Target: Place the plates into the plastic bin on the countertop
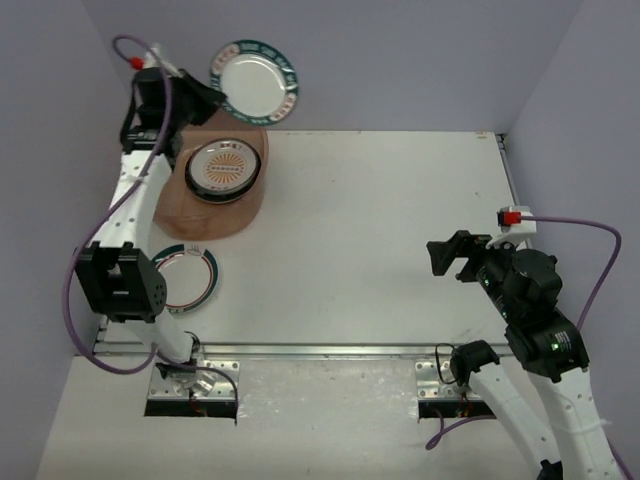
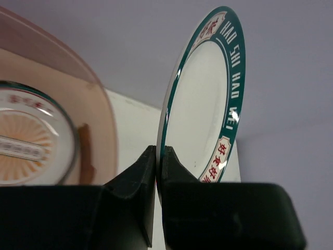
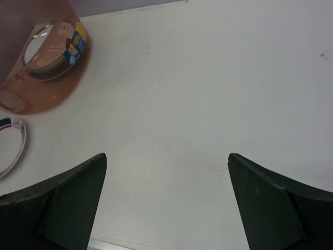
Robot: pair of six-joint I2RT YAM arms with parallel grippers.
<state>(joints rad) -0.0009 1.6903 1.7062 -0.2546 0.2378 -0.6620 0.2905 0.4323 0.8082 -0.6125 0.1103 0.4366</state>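
Note:
My left gripper (image 1: 218, 97) (image 2: 160, 156) is shut on the rim of a white plate with a teal rim (image 1: 254, 80) (image 2: 208, 104). It holds the plate on edge in the air, just past the far side of the plastic bin (image 1: 225, 215) (image 2: 101, 125). Inside the bin lies an orange sunburst plate (image 1: 222, 168) (image 2: 26, 140) on top of a stack. Another teal-rimmed plate (image 1: 195, 275) (image 3: 10, 146) lies on the countertop (image 1: 380, 220), partly hidden under my left arm. My right gripper (image 1: 447, 257) (image 3: 167, 161) hangs open over bare countertop at the right, holding nothing.
The bin (image 3: 31, 99) stands at the far left corner of the countertop. A metal rail (image 1: 330, 350) runs along the front edge. Purple walls close in the back and both sides. My left arm stretches along the left edge.

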